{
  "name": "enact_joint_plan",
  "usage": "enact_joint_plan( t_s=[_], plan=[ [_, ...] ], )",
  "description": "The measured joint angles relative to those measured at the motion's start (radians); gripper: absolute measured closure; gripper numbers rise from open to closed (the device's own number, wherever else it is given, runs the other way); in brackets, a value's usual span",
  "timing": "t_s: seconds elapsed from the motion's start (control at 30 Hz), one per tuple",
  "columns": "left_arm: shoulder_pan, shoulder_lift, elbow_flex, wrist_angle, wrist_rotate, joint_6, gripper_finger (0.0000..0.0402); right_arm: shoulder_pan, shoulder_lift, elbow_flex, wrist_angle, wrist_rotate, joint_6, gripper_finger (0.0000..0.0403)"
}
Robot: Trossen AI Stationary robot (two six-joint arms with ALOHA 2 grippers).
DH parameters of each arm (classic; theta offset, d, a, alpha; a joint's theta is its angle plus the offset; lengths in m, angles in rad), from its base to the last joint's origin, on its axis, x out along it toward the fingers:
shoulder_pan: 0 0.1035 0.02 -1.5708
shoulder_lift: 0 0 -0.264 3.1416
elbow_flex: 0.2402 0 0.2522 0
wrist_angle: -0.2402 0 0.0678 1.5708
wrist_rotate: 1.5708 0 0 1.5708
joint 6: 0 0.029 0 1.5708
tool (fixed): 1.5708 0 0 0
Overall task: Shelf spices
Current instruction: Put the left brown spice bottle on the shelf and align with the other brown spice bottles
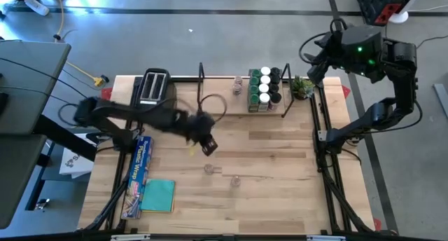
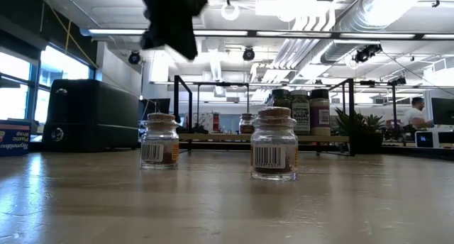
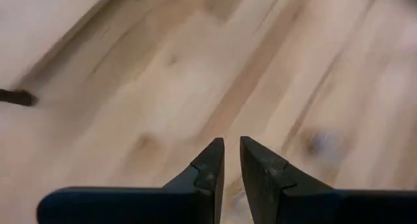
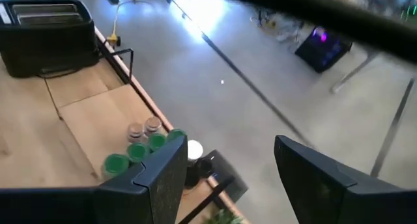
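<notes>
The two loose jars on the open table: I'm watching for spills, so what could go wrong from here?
The left hand hangs above the table, fingers nearly shut and empty; coming down like that it could knock a jar rather than straddle it. The other jar stands close by and might get bumped. The shelf already looks crowded at one end.

Two small clear glass cork-topped jars (image 2: 274,153) on bare table. One wooden-board black-framed shelf (image 1: 210,78). One black-and-silver toaster (image 1: 153,87). One green potted plant (image 1: 302,86). One teal cloth (image 1: 159,195). One plastic-wrap box (image 1: 138,174).
</notes>
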Motion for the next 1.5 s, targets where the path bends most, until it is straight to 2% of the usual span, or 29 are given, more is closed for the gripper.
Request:
enact_joint_plan(
  t_s=[0.07,0.2,0.27,0.4,0.57,0.7,0.8,1.0,1.2,1.33,1.5],
  plan=[
    [-0.085,-0.04,-0.067,0.148,-0.079,-0.118,0.0357,0.0,0.0,0.0,0.03,-0.002,-0.068,0.0178],
    [-0.209,-0.043,-0.174,0.492,-0.075,-0.149,0.0344,0.0,0.001,0.0,0.101,-0.091,-0.195,0.0178],
    [-0.243,-0.026,-0.194,0.58,-0.054,-0.169,0.0327,0.0,0.001,0.0,0.137,-0.151,-0.241,0.0178],
    [-0.265,0.0,-0.197,0.538,0.061,-0.186,0.027,0.0,0.004,0.0,0.174,-0.213,-0.301,0.0178],
    [-0.282,0.018,-0.196,0.45,0.166,0.012,0.0188,-0.024,0.022,0.0,0.198,-0.23,-0.321,0.0178],
    [-0.288,0.024,-0.196,0.274,0.215,0.04,0.015,-0.058,0.029,-0.001,0.147,-0.257,-0.339,0.0178],
    [-0.292,0.024,-0.207,0.151,0.176,0.009,0.014,-0.083,0.029,0.0,0.137,-0.264,-0.306,0.0178],
    [-0.282,0.044,-0.222,0.168,0.033,-0.023,0.0137,-0.119,0.027,-0.001,0.127,-0.274,-0.286,0.0178],
    [-0.281,0.155,-0.225,0.192,0.044,0.116,0.0137,-0.134,0.027,-0.001,0.127,-0.272,-0.277,0.0178],
    [-0.259,0.21,-0.225,0.274,0.057,0.115,0.0137,-0.138,0.027,-0.001,0.127,-0.272,-0.279,0.0178],
    [-0.235,0.239,-0.225,0.293,0.037,0.113,0.0137,-0.138,0.027,-0.001,0.136,-0.272,-0.279,0.0178]
  ],
)
